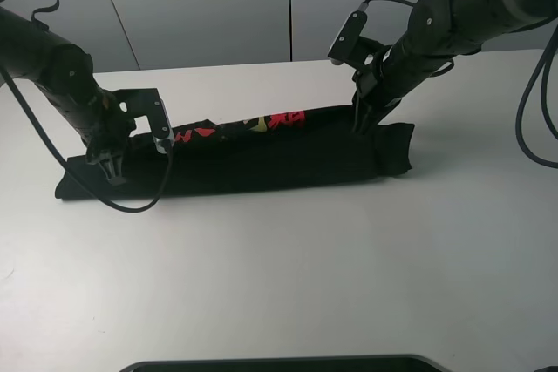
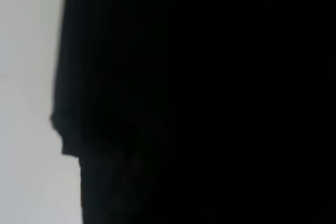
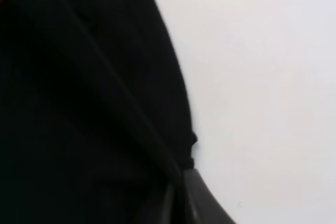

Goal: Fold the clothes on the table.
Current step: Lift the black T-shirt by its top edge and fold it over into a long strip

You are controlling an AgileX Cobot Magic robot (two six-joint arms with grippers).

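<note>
– Across the far half of the white surface (image 1: 279, 285), how does the black T-shirt (image 1: 261, 163) lie?
– As a long folded band, its long axis running side to side. The left tool (image 1: 111, 165) sits on its left end and the right tool (image 1: 360, 124) at its far edge near the right end. Both are closed; whether cloth is pinched, I can't tell.
– Room?
– Plenty of bare surface on the near side, and grey wall panels (image 1: 200, 6) behind.

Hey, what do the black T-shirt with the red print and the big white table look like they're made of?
The black T-shirt looks like soft matte fabric, probably cotton: it drapes limply and creases into folds. The white table has a hard-looking, smooth top without grain, perhaps laminate or painted board.
</note>
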